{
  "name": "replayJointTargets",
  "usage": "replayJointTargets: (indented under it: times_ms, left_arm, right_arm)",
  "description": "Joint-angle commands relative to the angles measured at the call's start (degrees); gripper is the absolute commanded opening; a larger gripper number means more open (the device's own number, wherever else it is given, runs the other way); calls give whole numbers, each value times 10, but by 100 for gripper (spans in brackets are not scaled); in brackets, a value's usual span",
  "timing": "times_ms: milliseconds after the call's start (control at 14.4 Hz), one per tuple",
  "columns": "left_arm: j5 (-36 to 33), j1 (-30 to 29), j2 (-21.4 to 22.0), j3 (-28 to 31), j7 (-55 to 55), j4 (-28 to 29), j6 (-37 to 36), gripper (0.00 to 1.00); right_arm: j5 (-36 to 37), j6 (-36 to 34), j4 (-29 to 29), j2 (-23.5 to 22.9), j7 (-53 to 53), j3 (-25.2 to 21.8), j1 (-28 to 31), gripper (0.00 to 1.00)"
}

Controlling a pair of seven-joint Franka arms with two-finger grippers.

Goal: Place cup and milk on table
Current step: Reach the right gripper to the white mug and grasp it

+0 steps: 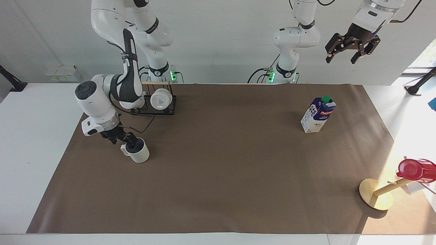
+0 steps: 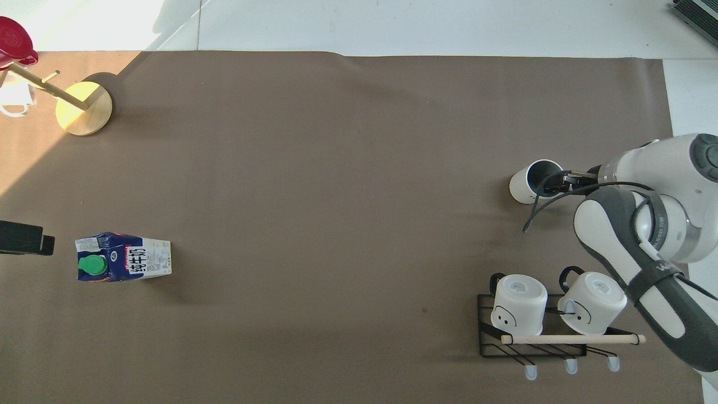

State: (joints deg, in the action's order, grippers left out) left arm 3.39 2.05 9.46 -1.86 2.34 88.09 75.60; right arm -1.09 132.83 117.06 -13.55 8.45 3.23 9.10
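Off-white ribbed cup, grey-blue inside, upright on brown-sheeted table.

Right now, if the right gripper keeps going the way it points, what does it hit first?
The cup. The right gripper points down into its mouth at the rim, so likely the inner wall or bottom first; depth is unclear.

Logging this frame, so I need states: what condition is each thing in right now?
cup: upright on the sheet, right end effector at its rim
milk: upright, capped, untouched
left end effector: open, raised, waiting
two white mugs: hung on rack
red cup: on wooden stand
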Motion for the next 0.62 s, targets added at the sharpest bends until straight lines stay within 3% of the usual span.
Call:
replayJointTargets:
  times_ms: [0,139,277,554]
  left_arm:
    - [-4,3,7,4,0,0,-11,100]
    - [-4,3,9,4,-2,1,-12,100]
    - [-5,1,16,4,-4,12,-10,100]
    - [-6,-10,22,11,-25,23,-4,100]
  right_arm:
    - [-10,21,8,6,6,5,1,55]
    - [-10,18,7,6,3,5,0,17]
    - [-11,17,6,5,5,6,1,0]
    - [-14,14,1,4,6,6,1,0]
